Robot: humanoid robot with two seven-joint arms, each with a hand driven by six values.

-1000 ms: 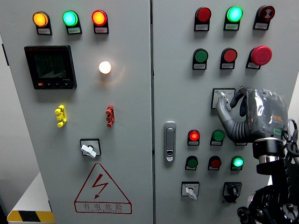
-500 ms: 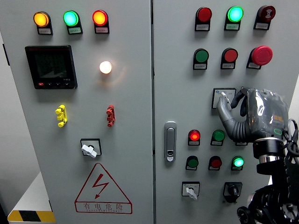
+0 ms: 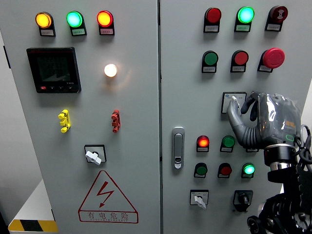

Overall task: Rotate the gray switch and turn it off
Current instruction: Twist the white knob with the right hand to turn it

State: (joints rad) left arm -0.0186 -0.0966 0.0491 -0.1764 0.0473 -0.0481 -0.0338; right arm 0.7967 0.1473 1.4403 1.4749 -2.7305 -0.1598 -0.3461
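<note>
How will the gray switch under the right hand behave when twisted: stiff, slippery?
Gray switch sits panel-mounted, so it probably turns in place rather than shifting. Its knob looks small and smooth, so the right hand fingers may slip. It is partly hidden, so stiffness is unclear.

We are facing an electrical control cabinet [image 3: 141, 146], the sort found in an industrial plant or a training lab. Its gray doors carry coloured indicator lamps [image 3: 74, 19], push buttons [image 3: 210, 58], a red emergency stop [image 3: 273, 57], a digital meter [image 3: 53, 69], rotary switches [image 3: 93, 156] and a high-voltage warning triangle [image 3: 107, 197].
</note>
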